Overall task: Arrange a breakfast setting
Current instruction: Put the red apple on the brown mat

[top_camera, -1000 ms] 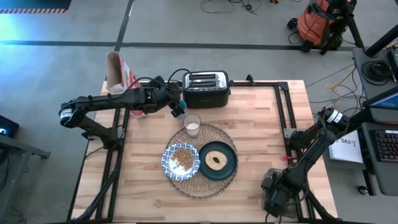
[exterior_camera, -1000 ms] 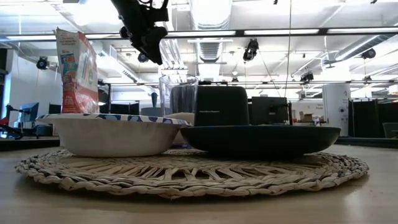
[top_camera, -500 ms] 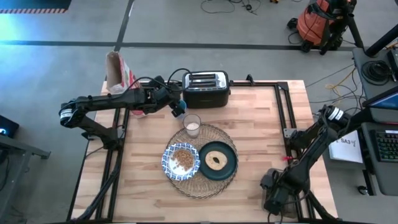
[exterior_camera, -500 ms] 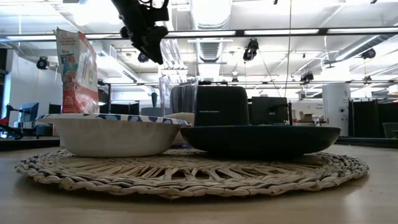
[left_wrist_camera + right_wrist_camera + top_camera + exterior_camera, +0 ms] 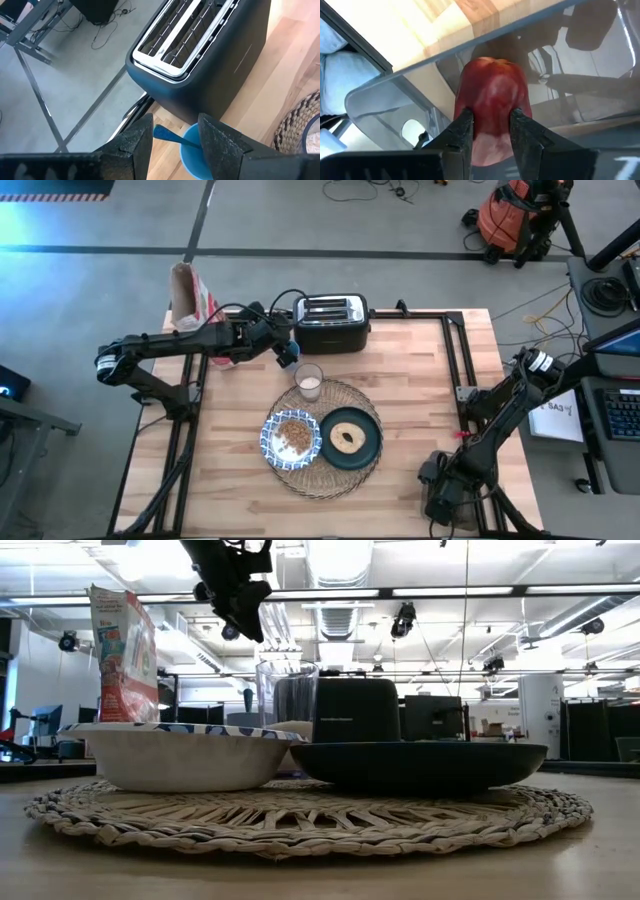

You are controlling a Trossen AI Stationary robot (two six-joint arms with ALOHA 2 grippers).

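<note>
The blue cup (image 5: 200,159) beside the toaster (image 5: 200,55) is running off the edge, its contents staying hidden.

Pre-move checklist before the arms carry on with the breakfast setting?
1. Right gripper fingers on either side of the red item: ok; firm grip: cannot tell.
2. Red item over the table: ok.
3. Left gripper over the blue cup, spoon handle between its fingers: ok; spoon gripped: cannot tell.
4. Bowl, plate and milk glass on the placemat: ok.
5. Toaster off the placemat: ok.
</note>
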